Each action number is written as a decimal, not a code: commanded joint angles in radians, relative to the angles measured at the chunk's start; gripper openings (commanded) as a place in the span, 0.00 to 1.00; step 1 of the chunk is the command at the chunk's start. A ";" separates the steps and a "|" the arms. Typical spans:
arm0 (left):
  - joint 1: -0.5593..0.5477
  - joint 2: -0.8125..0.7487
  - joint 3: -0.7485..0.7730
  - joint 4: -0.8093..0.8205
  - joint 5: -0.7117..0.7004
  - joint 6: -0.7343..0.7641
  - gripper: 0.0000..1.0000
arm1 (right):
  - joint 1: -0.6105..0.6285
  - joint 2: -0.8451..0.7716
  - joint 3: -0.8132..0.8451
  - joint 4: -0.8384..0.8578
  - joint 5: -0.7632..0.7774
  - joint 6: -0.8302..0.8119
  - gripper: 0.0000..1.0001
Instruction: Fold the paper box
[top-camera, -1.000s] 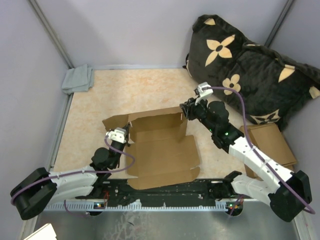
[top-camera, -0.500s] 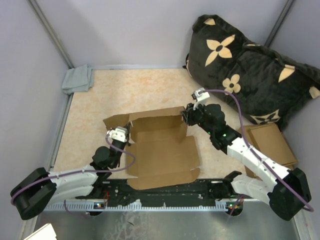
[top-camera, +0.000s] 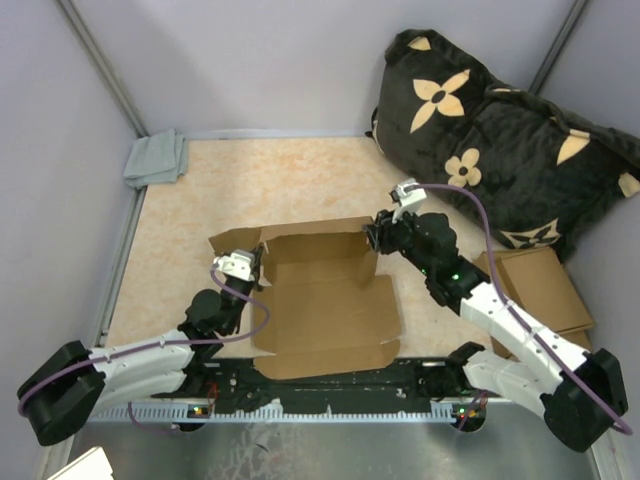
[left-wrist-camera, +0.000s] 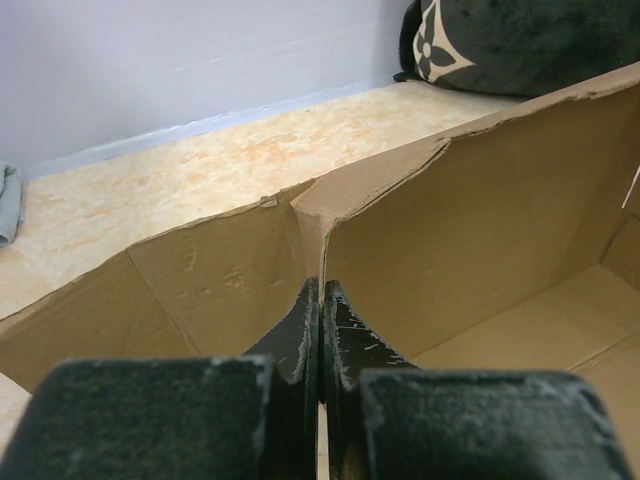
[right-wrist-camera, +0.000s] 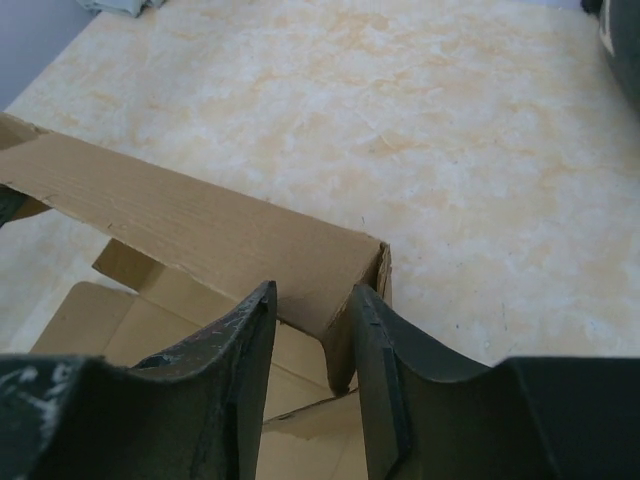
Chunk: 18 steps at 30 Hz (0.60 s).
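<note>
The paper box (top-camera: 325, 310) is brown corrugated cardboard lying open in the middle of the table, its back wall raised upright. My left gripper (top-camera: 247, 268) is at the box's back left corner. In the left wrist view the left gripper (left-wrist-camera: 320, 290) is shut on a thin upright cardboard edge of the box (left-wrist-camera: 500, 200). My right gripper (top-camera: 372, 235) is at the back right corner. In the right wrist view the right gripper (right-wrist-camera: 312, 295) is open, its fingers either side of the box (right-wrist-camera: 200, 235) corner, not pressing it.
A black pillow with tan flowers (top-camera: 490, 140) fills the back right. A stack of flat brown cardboard pieces (top-camera: 540, 290) lies at the right, beside my right arm. A grey cloth (top-camera: 157, 158) lies in the back left corner. Walls enclose the table.
My right gripper has moved down and towards the box, closing in on its back right corner. My left gripper has kept its hold and barely moved.
</note>
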<state>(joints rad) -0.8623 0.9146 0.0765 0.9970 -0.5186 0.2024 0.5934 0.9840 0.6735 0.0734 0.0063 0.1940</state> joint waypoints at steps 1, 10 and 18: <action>-0.011 -0.005 0.005 -0.044 0.020 -0.019 0.00 | 0.005 -0.113 0.007 0.011 0.038 0.000 0.40; -0.013 -0.002 0.002 -0.028 0.027 -0.012 0.00 | 0.003 -0.195 -0.019 -0.153 0.104 -0.014 0.51; -0.014 0.016 0.009 -0.028 0.025 -0.011 0.00 | 0.003 -0.202 -0.098 -0.178 0.040 0.102 0.59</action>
<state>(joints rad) -0.8646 0.9150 0.0765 0.9951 -0.5110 0.2020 0.5934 0.7898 0.5892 -0.1036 0.0776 0.2386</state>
